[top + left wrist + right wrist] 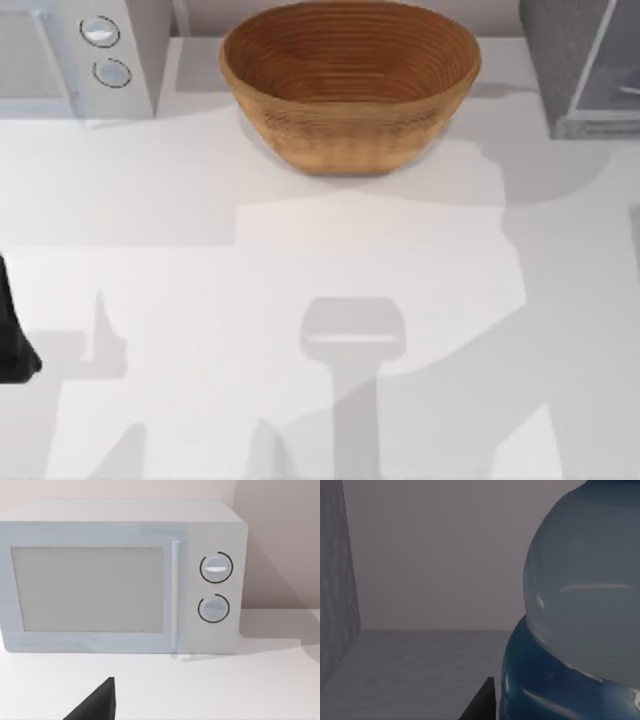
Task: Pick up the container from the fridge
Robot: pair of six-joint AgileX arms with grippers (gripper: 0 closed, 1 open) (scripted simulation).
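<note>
Smooth white table (400, 300), ribbed woven basket (350, 85)

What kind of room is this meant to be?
Probably a simulated kitchen counter: a white microwave with two dials, a woven basket and a dark-grey fridge stand on a white table.

The left arm (12, 335) shows as a dark, slanted mass at the far left edge of the top view, about midway down that side, apparently parked low there. A black wedge, a fingertip of the left gripper (95, 704), pokes into the left wrist view. In the right wrist view a similar dark tip (481, 702) of the right gripper appears, probably one finger, though too little is visible to judge its pose.
</note>
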